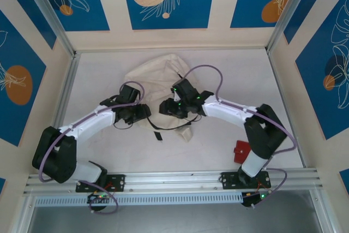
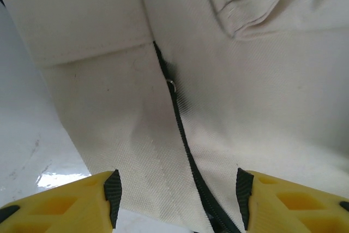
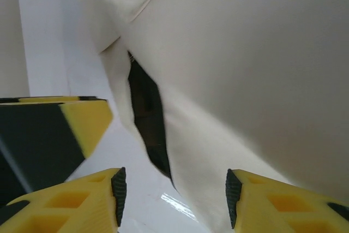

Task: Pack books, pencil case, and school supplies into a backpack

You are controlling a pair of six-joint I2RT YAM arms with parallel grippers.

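The cream-white backpack [image 1: 158, 77] lies crumpled in the middle of the table. Both grippers meet at its near edge. My left gripper [image 1: 143, 114] is open just above the fabric. In the left wrist view the backpack's dark zipper [image 2: 180, 135] runs between the spread fingers of that gripper [image 2: 177, 197], and nothing is pinched. My right gripper [image 1: 166, 107] is also open. Its wrist view shows a dark slit-like opening [image 3: 147, 118] in the backpack [image 3: 245, 80] ahead of the gripper [image 3: 173, 195], with the left gripper's yellow finger [image 3: 82, 121] beside it. The books, pencil case and school supplies are out of view.
A small red object [image 1: 240, 151] lies on the table by the right arm's base. A dark strap [image 1: 158, 133] trails from the backpack toward the near side. Metal frame posts and patterned walls close in the white table [image 1: 98, 80].
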